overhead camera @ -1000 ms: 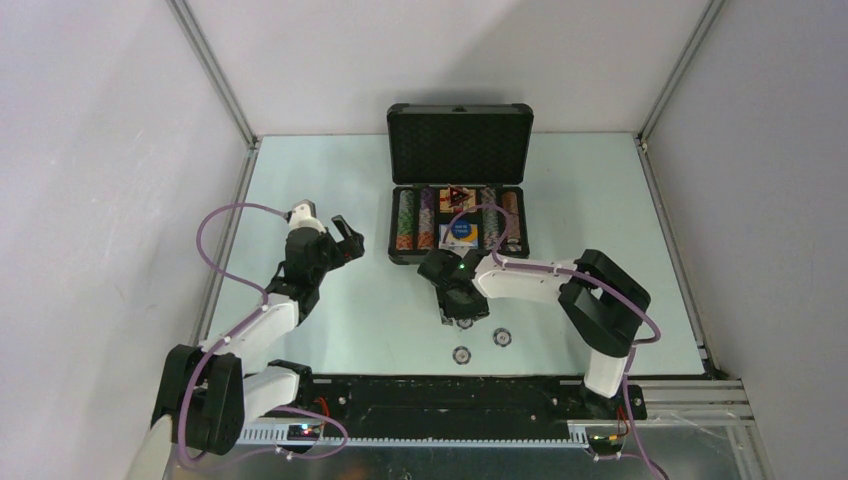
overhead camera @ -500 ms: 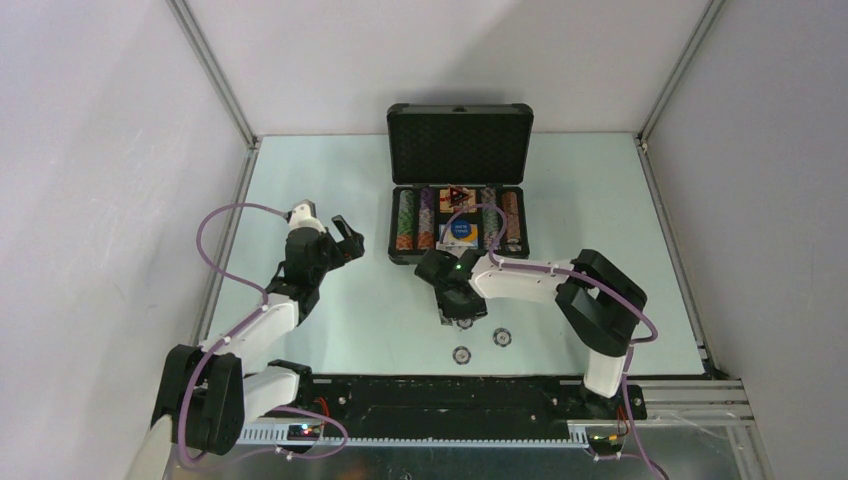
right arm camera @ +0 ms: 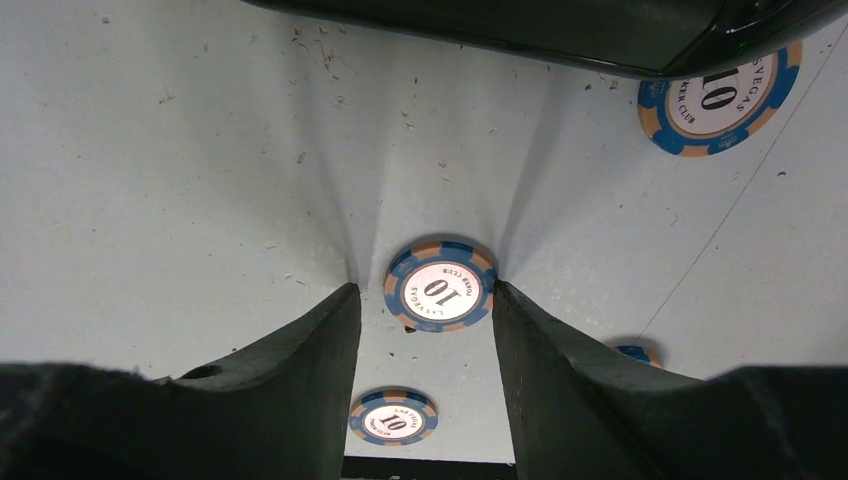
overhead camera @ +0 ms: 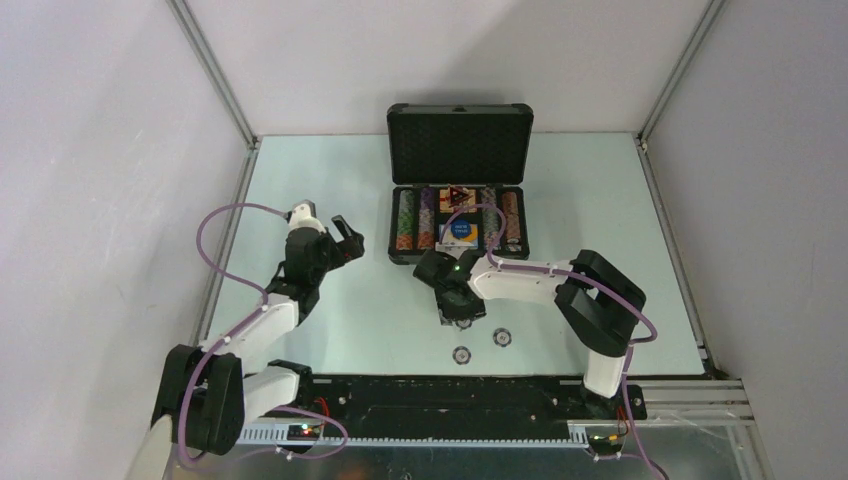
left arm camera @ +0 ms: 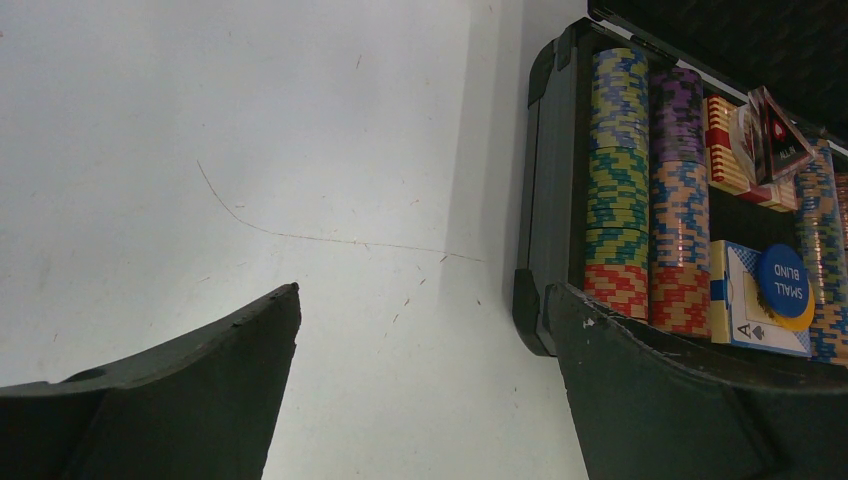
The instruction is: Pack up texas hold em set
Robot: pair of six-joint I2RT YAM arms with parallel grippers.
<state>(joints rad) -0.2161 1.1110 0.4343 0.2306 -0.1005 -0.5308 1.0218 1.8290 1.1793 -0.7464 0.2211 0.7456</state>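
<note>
Bare table (overhead camera: pixel 330 180) at upper left and upper right of the frame: open passage. Centre top, the open case (overhead camera: pixel 458 140) with upright lid blocks the way. Lower centre, two loose chips (overhead camera: pixel 462 354) lie near the right arm (overhead camera: pixel 520 280).

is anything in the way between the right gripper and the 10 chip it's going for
Nothing visible. The chip lies flat on the table between the open fingers of the right gripper, with nothing lodged between them and it. The other loose chips lie apart from it.
</note>
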